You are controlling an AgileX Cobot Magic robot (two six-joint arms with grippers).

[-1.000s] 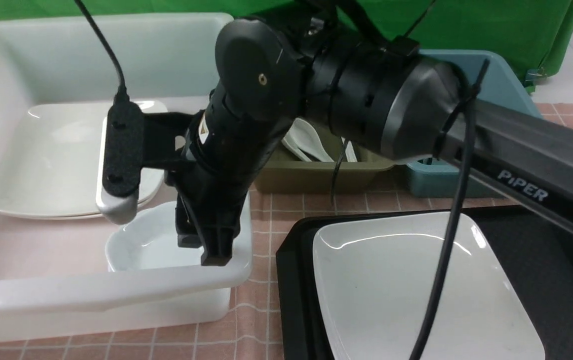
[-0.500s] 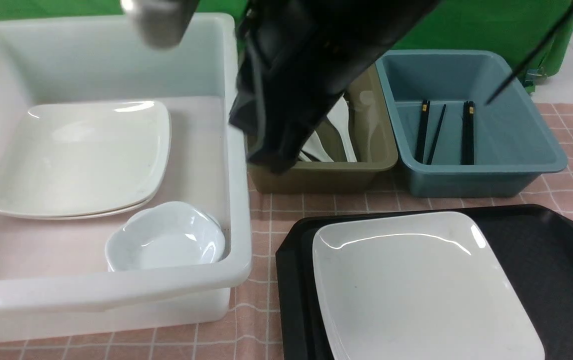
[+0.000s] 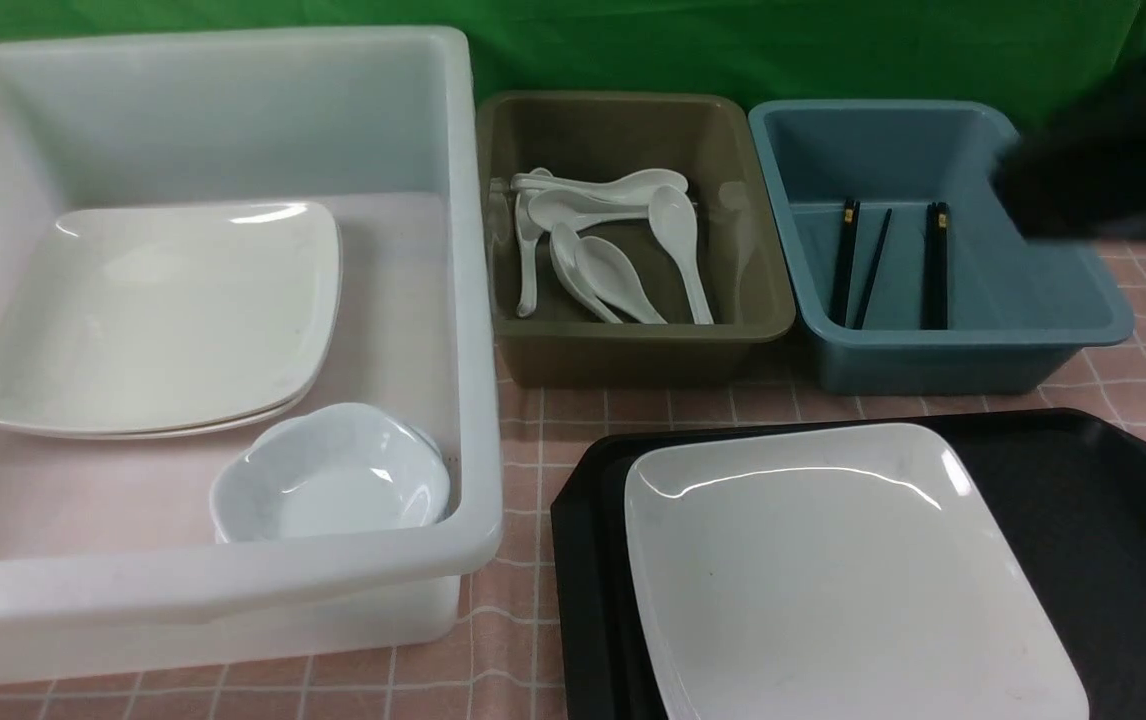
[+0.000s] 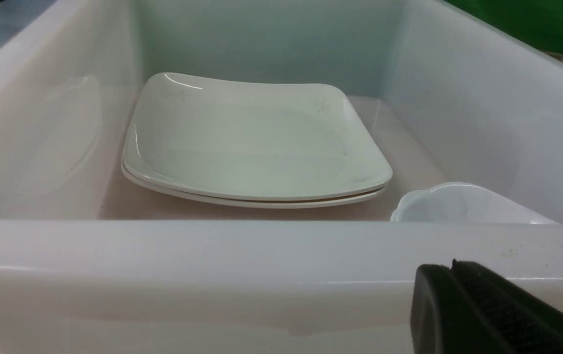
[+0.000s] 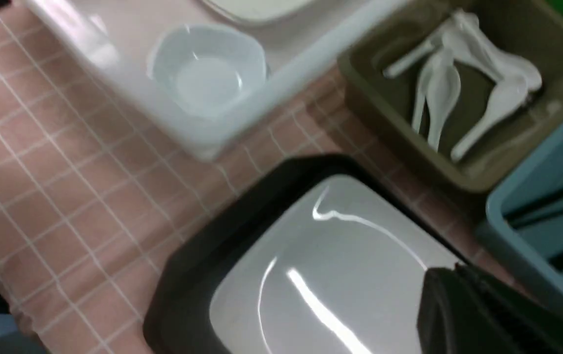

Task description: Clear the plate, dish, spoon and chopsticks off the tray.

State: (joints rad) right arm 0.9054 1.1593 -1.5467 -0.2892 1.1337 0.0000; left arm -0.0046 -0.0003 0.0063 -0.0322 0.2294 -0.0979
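Up at 2 o'clock in the front view, the right arm is only a dark blur. The right gripper [image 5: 451,295] is closed tight and holds nothing. The left gripper [image 4: 453,295] is closed and empty too, low by the near wall of the white tub [image 3: 473,300] at 8 o'clock.

The plate [image 3: 833,580] lies on the tray [image 3: 1083,520] at 5 o'clock. It looks like the only thing left to clear. The dish [image 3: 333,480] sits in the white tub's near corner. The spoons [image 3: 613,250] are at 12 o'clock and the chopsticks [image 3: 933,265] at 2 o'clock.

To do this well, the fingers should open first and pinch the plate's raised rim. Then lift it flat and set it on the stacked plates [image 3: 163,310] at 9 o'clock, not on the dish.
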